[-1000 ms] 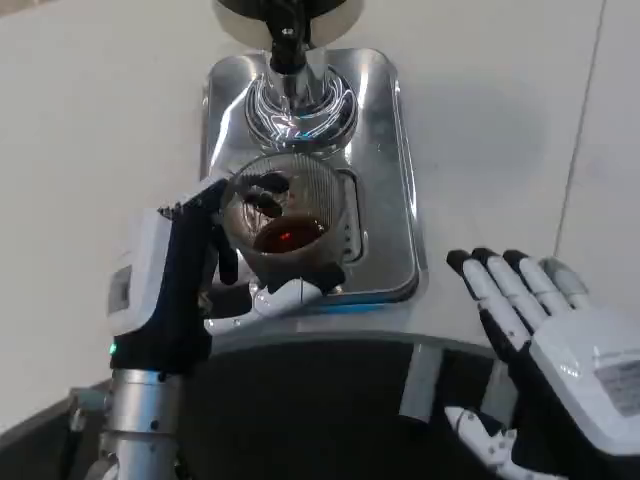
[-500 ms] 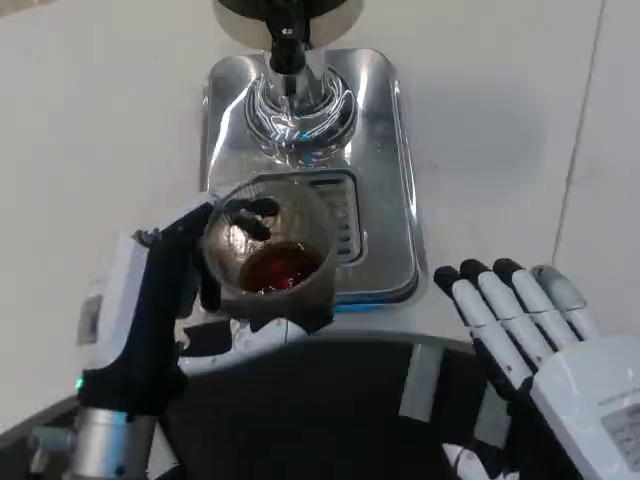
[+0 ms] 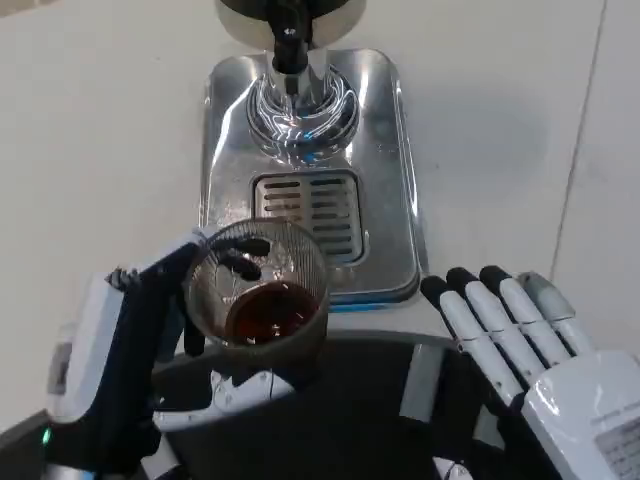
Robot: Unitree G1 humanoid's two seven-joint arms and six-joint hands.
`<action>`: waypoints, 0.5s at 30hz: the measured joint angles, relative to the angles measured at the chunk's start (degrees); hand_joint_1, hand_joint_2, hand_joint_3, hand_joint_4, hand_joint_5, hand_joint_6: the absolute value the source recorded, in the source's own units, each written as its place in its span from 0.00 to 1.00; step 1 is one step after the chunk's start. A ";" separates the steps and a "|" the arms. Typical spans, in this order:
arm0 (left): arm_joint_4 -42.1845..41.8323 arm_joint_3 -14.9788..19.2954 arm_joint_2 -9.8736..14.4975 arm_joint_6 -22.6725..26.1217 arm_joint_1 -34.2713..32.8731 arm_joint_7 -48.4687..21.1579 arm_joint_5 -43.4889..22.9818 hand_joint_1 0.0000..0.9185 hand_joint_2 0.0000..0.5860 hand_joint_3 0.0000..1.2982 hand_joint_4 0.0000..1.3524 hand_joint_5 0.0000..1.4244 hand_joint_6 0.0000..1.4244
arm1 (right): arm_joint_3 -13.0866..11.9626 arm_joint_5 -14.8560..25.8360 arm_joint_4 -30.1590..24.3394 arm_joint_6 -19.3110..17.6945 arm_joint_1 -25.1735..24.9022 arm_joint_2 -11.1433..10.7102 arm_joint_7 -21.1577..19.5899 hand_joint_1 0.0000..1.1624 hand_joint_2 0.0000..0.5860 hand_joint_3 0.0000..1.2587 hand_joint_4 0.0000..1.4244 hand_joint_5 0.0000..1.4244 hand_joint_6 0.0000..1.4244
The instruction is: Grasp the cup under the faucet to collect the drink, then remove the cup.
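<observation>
so the big landmark here is the shiny steel drip tray of the drink dispenser, sitting on the white table. at the far end of the tray there's the black faucet hanging over a rounded chrome base, and nearer in the tray has a slotted grate, which is bare right now, nothing parked on it. the cup is a clear ribbed one and it's off the grate, sitting at the tray's near-left corner and overlapping the tray's front edge from this angle. it's got a pool of dark reddish-brown drink in the bottom, maybe a third of the way up, hard to say exactly looking down into it. the left hand has the cup, dark fingers wrapped round the far-left wall (you can see them through the plastic) and a white finger curled under the near side. nothing stands between the cup and the grate. the right hand is off past the tray's near-right corner, holding nothing, fingers stretched out straight side by side, pointing up toward the tray, not touching it. below the tray's front edge there's a dark curved surface under both hands.
</observation>
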 measured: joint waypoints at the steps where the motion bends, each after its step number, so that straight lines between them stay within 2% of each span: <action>1: -0.33 0.18 0.02 -0.15 0.57 -0.21 -0.02 0.89 0.00 0.84 0.87 0.88 1.00 | 0.03 -0.02 0.00 -0.13 0.24 0.03 -0.14 0.23 0.93 0.00 0.00 0.00 0.00; 9: -2.39 1.02 -0.01 -1.37 3.12 -1.77 0.00 0.89 0.00 0.84 0.88 0.88 1.00 | 0.66 -0.18 -0.26 -0.63 2.10 0.17 -0.79 0.24 0.93 0.00 0.00 0.00 0.00; 15: -3.86 1.17 -0.01 -3.42 3.85 -2.50 0.04 0.90 0.00 0.84 0.88 0.88 1.00 | 0.03 0.21 -3.15 -1.25 3.78 0.19 -0.76 0.27 0.95 0.00 0.00 0.00 0.00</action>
